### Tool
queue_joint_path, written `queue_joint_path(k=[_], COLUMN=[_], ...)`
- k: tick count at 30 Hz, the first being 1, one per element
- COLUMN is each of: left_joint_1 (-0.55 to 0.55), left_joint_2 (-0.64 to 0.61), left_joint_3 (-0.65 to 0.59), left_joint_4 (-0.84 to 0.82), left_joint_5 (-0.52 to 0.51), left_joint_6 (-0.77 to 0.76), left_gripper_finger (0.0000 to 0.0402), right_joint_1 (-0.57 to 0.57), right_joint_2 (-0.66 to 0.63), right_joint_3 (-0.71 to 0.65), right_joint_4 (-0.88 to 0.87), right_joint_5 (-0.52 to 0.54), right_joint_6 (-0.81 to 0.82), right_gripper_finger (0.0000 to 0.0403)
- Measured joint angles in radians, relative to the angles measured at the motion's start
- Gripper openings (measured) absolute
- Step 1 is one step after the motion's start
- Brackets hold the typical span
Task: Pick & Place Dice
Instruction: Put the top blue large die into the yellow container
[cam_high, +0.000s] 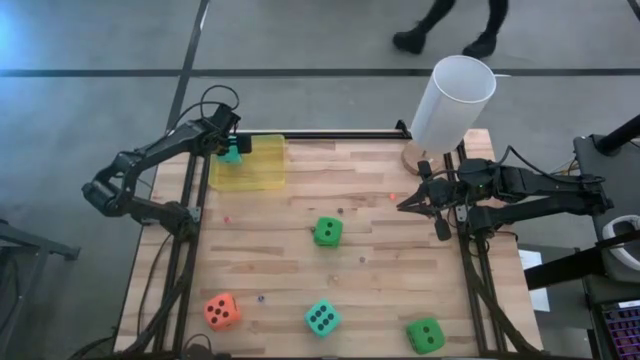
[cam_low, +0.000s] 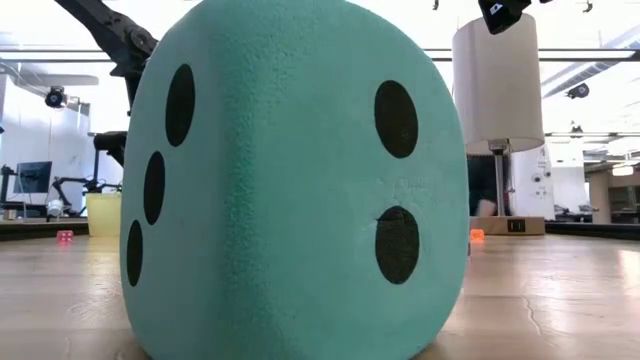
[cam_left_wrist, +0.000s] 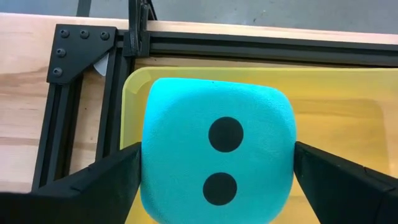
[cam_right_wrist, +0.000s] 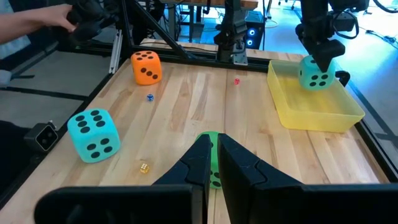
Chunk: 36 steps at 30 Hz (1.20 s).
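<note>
Teal foam die (cam_left_wrist: 217, 158) sits between the left gripper's (cam_left_wrist: 216, 180) wide-spread fingers, directly above the translucent yellow plastic tray (cam_left_wrist: 348, 118); right gripper (cam_right_wrist: 211, 163) waits, fingers closed.

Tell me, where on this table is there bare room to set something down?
The widest bare wood lies between the yellow tray and the orange die. More lies between the middle green die and the right hand. It is crowded at the tray, where the left hand holds a teal die.
</note>
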Motion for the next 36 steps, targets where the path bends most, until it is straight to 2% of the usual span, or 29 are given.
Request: queue_joint_path(k=[5, 11, 36], left_joint_1=[-0.001, 0.0, -0.001], left_joint_2=[0.0, 0.0, -0.001], left_joint_3=[0.0, 0.001, 0.001], left_joint_4=[-0.023, 0.001, 0.0], left_joint_5=[0.083, -0.002, -0.004], left_joint_6=[0.026, -0.034, -0.036], left_gripper_finger=[0.0395, 0.0394, 0.0392], right_joint_1=[0.0, 0.0, 0.0], right_joint_2=[0.0, 0.0, 0.0], right_joint_3=[0.0, 0.0, 0.0], right_joint_4=[0.0, 0.0, 0.0], right_joint_5=[0.0, 0.0, 0.0], right_joint_6=[0.0, 0.0, -0.001], right_gripper_finger=[0.0028, 0.0028, 0.0028])
